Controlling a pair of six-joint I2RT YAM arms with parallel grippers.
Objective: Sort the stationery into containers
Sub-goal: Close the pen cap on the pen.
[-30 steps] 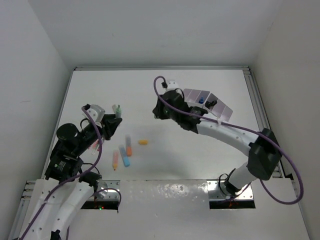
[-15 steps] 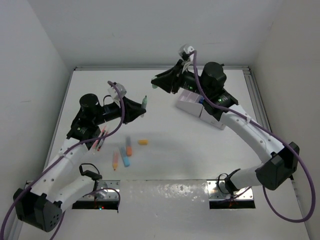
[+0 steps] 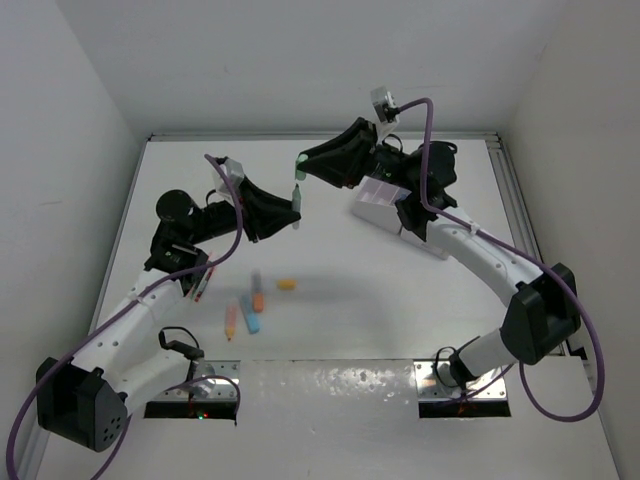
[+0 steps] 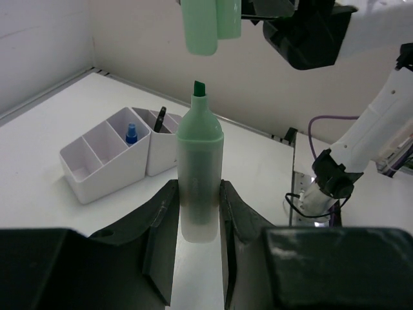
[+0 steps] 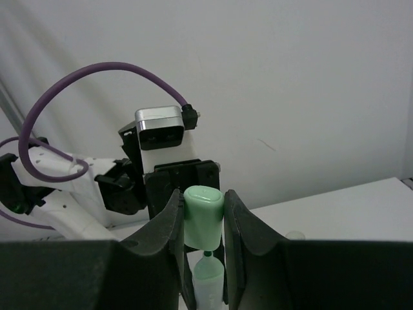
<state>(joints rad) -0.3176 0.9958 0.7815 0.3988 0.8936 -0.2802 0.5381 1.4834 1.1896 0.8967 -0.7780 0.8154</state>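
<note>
Both arms are up off the white table, reaching in toward each other over its far middle. My left arm stretches up and to the right, elbow low. The left gripper is pinching the barrel of a pale green plastic highlighter, which stands upright in the wrist view with its bare chisel tip showing.

My right arm arches high over the white desk organizer and bends leftward, and the right gripper is clamped on the green highlighter cap. The cap sits just above the tip, in line with it, with a small gap between them.

In the organizer I see a small blue-capped bottle in one compartment and a thin black item in the next. A short orange marker, a blue marker and a tiny orange eraser lie loose on the table below the left arm.
</note>
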